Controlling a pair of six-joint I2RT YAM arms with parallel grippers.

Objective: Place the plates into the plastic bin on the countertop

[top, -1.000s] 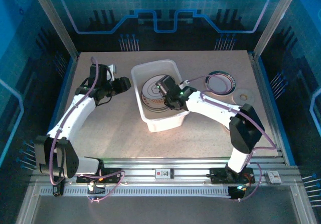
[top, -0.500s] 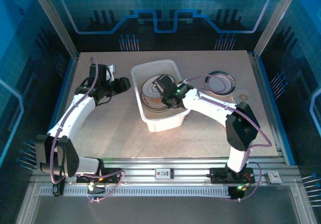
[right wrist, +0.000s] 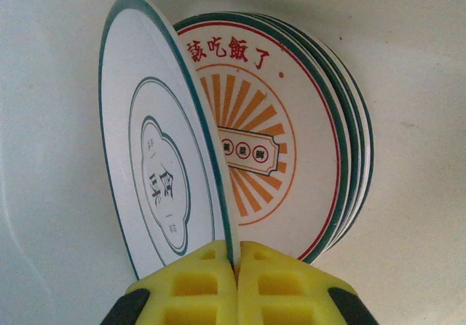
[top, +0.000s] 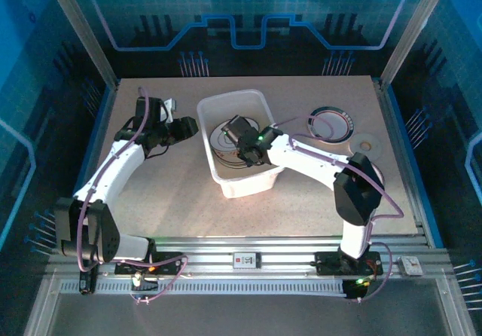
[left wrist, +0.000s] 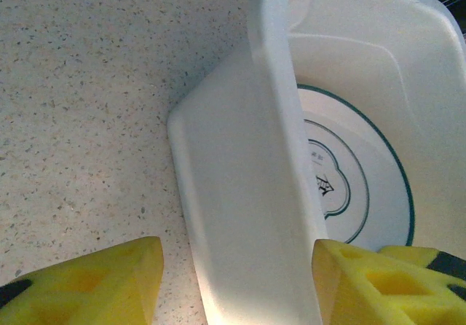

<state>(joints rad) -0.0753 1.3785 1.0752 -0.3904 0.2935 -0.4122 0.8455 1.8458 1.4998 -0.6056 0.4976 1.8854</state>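
Count: 1 bin (top: 245, 185), 2 arms, 1 pale disc (top: 367, 144) with a centre hole.

Plates:
- 1 held plate (right wrist: 156, 172), green rim, in the right tool (right wrist: 234, 256).
- 1 plate stack (right wrist: 269, 143) with an orange sunburst centre and red lettering on top. It has several rims, can't get an exact count.
- 1 loose plate (top: 329, 123) with a dark rim.

Layout:
- The bin sits mid-desk (top: 173, 193), slightly far of centre, and the stack is inside it.
- The loose plate lies flat on the desk right of the bin, well apart from it.
- The disc is near the loose plate, on its near-right side.

Right tool (top: 239, 136):
- It's inside the bin with the pads pinched tight on the upper edge of the held plate.
- That plate stands on edge and tilts, with its face turned away from the stack just behind it.
- The right arm comes from the near-right base, elbow raised, forearm crossing the bin's right rim.

Left tool (top: 184, 127):
- It sits just left of the bin with the pads roughly half spread and nothing clamped.
- In the left wrist view the bin's left wall (left wrist: 240, 216) runs up between the two pads (left wrist: 95, 288).
- Desk shows between the left pad and the wall. Can't tell whether the other pad touches.
- A green-rimmed plate (left wrist: 364, 194) shows inside the bin.
- The left arm stretches far from the near-left base, wrist bent right toward the bin.
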